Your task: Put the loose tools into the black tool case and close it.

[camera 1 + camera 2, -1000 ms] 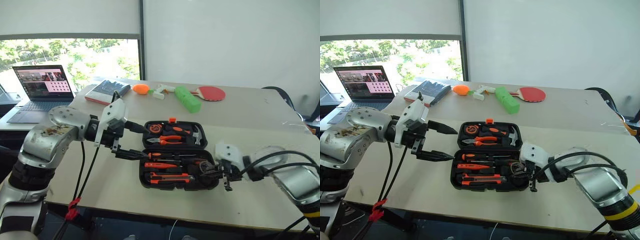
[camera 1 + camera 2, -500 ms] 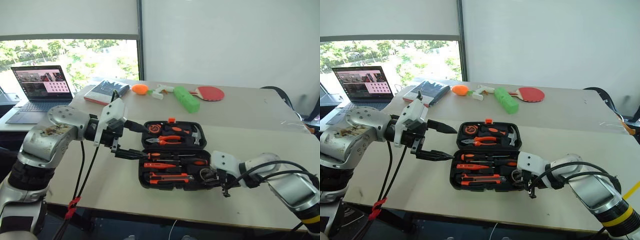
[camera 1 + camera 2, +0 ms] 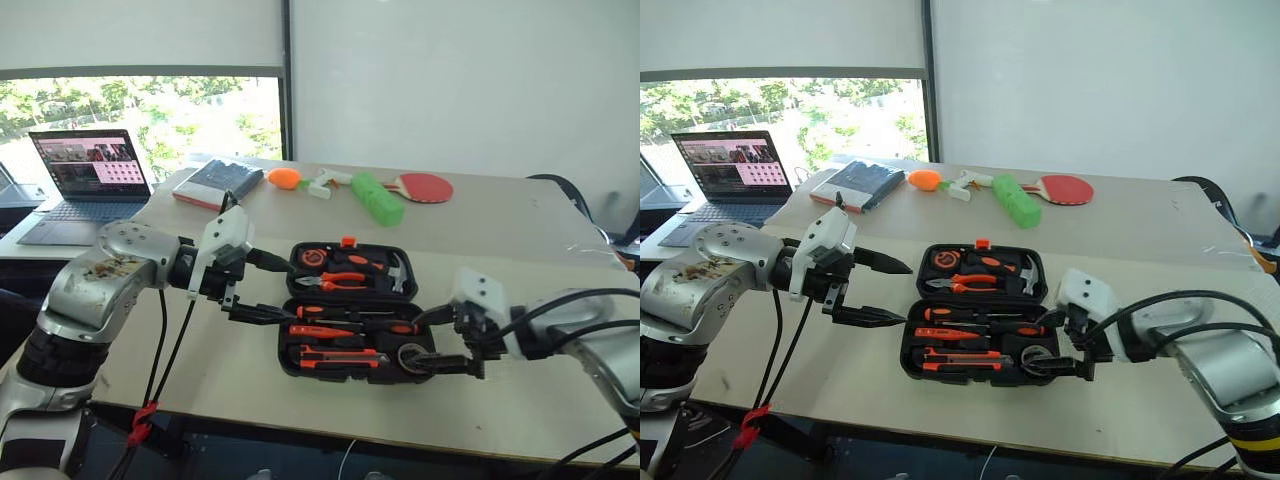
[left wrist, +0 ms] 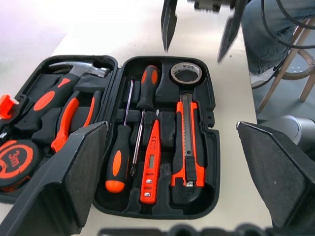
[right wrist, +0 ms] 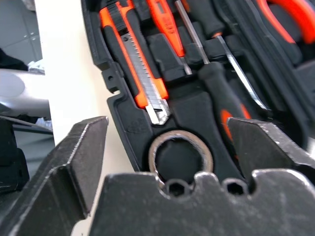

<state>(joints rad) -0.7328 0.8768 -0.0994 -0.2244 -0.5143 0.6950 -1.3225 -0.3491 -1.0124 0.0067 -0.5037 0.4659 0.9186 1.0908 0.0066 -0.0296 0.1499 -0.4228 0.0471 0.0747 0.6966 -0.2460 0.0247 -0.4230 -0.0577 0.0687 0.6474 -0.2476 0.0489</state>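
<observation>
While the flat black moulded-plastic tool case [image 3: 355, 320] is lying open near the table's front edge, both empty grippers, left [image 3: 262, 289] and right [image 3: 437, 341], are standing wide, risking snagging an unseated tool when closing.

A pale beige table [image 3: 500, 235] filled the middle of the frame. At its centre the black tool case [image 3: 352, 311] lay open and flat on the top. Along the far edge, toward the upper middle, lay a dark book with a red edge [image 3: 216, 183], an orange ball-like object [image 3: 284, 178], a small white object [image 3: 322, 184], a green block [image 3: 377, 197] and a red paddle [image 3: 427, 187]. At the upper left, a laptop [image 3: 88, 180] sat open on a lower surface beside the table.
</observation>
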